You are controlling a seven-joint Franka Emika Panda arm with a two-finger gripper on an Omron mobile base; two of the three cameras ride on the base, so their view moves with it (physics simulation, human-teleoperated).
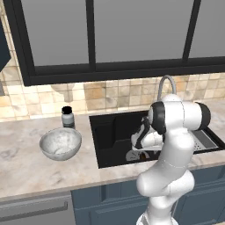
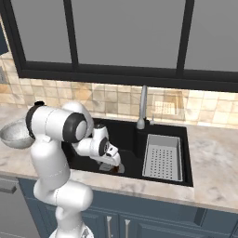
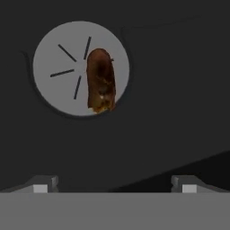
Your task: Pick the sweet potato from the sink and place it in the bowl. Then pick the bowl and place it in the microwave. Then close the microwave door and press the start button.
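The bowl (image 1: 60, 143) sat on the counter (image 1: 26, 167), left of the sink (image 1: 107, 136), with nothing in it. Down in the sink, the sweet potato (image 3: 100, 81) lay on the round grey drain (image 3: 58, 67), a bit to one side. The gripper (image 3: 114, 185) hung above it with its jaws spread wide and held nothing. The potato looked small, hard and light (maybe bumpy, so not too slippery). It would likely be best to pinch it across its thin middle.

Arm hides much of the sink (image 1: 105, 132) in both base views; sweet potato (image 2: 115, 169) barely shows beneath the hand.
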